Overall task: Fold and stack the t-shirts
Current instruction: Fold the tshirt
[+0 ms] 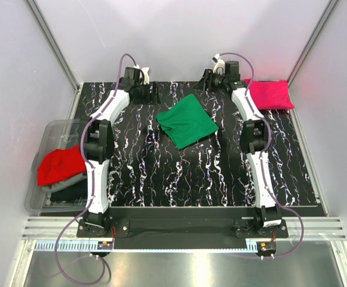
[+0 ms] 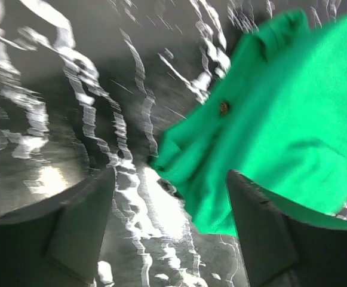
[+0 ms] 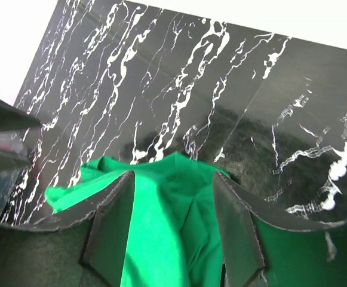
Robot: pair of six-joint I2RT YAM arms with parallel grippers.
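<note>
Surroundings: pale walls (image 1: 179, 36) close in a black, white-veined surface (image 1: 191, 185). A clear bin (image 1: 52, 131) at its left edge holds the red t-shirt (image 1: 60, 165) on top of dark t-shirts (image 1: 68, 191).
Top view, cloth: the green t-shirt (image 1: 187, 121) lies folded and near square, set cornerwise. It sits on the near side of both claws, its far corner aimed into the gap between them.
Top view, claws: the left claw (image 1: 142, 89) and right claw (image 1: 212, 81) look about equally close to it.
Top view, pile: the pink t-shirt (image 1: 270, 94) lies folded, outward of the right claw.
Left wrist view: the left claw (image 2: 170, 233) is wide and empty. The green t-shirt (image 2: 281, 131) lies off to one side, partly behind one finger (image 2: 263, 239).
Right wrist view: the right claw (image 3: 173, 233) is parted and pinches nothing. The green t-shirt (image 3: 161, 251) is centred in its gap, a ridge running along its reach.
Judgement: the right claw seems better lined up.
</note>
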